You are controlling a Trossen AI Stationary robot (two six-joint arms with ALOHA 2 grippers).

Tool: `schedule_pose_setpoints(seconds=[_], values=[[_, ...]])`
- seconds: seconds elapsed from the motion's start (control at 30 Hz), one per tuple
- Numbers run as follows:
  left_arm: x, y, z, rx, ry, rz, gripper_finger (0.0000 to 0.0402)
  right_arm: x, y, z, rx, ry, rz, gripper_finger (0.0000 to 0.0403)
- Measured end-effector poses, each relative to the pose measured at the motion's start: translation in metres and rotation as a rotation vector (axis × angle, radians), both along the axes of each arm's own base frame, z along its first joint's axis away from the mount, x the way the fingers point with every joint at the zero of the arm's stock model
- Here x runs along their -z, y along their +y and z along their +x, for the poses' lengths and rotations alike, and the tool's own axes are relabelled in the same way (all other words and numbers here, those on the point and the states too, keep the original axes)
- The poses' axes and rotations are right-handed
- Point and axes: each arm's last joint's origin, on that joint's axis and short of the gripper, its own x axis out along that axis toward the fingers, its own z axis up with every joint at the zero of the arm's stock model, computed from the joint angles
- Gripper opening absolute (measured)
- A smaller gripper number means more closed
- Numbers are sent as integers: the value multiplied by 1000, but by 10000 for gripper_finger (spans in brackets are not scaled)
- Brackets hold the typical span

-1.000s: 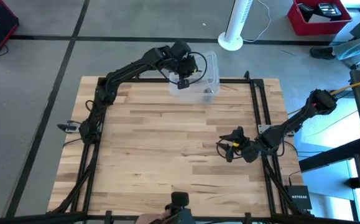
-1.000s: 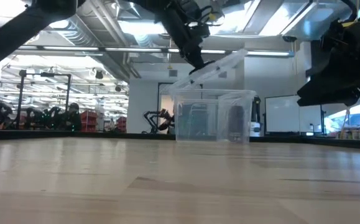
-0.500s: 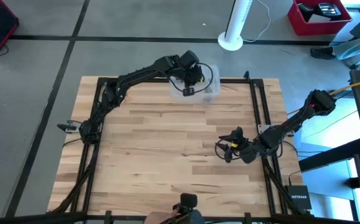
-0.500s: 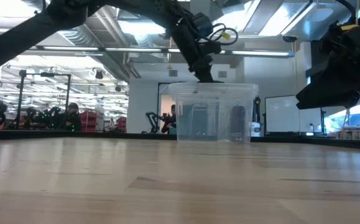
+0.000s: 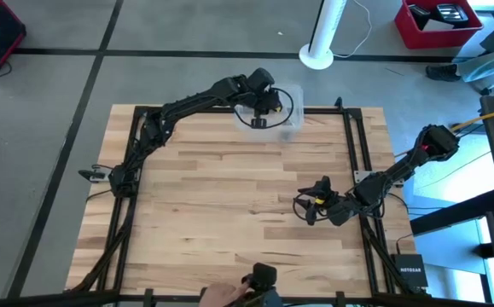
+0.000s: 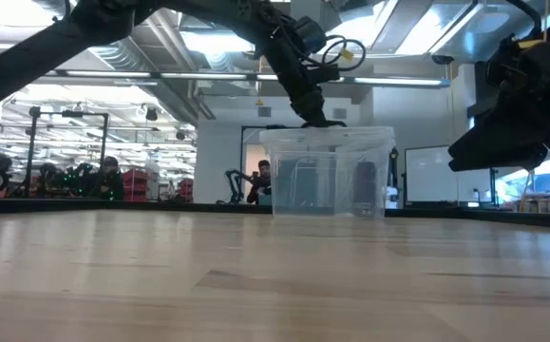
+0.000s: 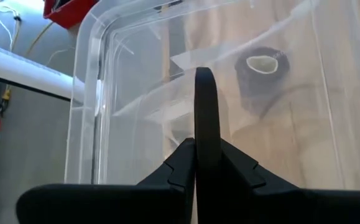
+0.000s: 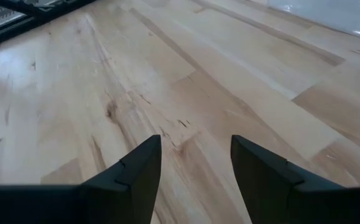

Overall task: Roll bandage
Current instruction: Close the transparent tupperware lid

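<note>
The bandage [image 7: 262,78] is a small dark roll with a pale centre, lying on the floor of a clear plastic box [image 5: 287,119] at the table's far edge; in the low view it shows as a dark shape [image 6: 363,185] through the wall. The box's clear lid [image 6: 327,134] lies flat on the box. My left gripper [image 5: 259,107] is over the lid, shut on its black handle [image 7: 206,106]. My right gripper [image 5: 305,207] is open and empty, well above the table near its right edge. My left gripper pinches the lid's thin black handle [image 7: 206,134] between its two fingers [image 7: 175,174]. The fingers come from above, slanting down [image 6: 314,116]. The handle stands on edge between them, and the lid lies level on the box's rim.
The bare wooden tabletop [image 5: 229,196] stretches between the box and my right gripper. A black frame [image 5: 357,145] runs along the table's edges. A person [image 6: 263,180] sits beyond the far edge, and a hand [image 5: 221,297] shows at the near edge.
My left gripper has gone down with the handle. The lid, tilted up and open a second ago, now lies flat and shut on the box. My right gripper has kept still.
</note>
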Motion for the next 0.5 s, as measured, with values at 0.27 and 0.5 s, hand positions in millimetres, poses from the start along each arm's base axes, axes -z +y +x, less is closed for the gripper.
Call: schedule_pose_setpoints(seconds=[0.27, 0.5], values=[[1, -1, 0, -21, -44, -99, 43, 0, 0, 0, 0, -1, 2, 195], [6, 3, 0, -17, -40, -110, 43, 0, 0, 0, -1, -1, 1, 195]])
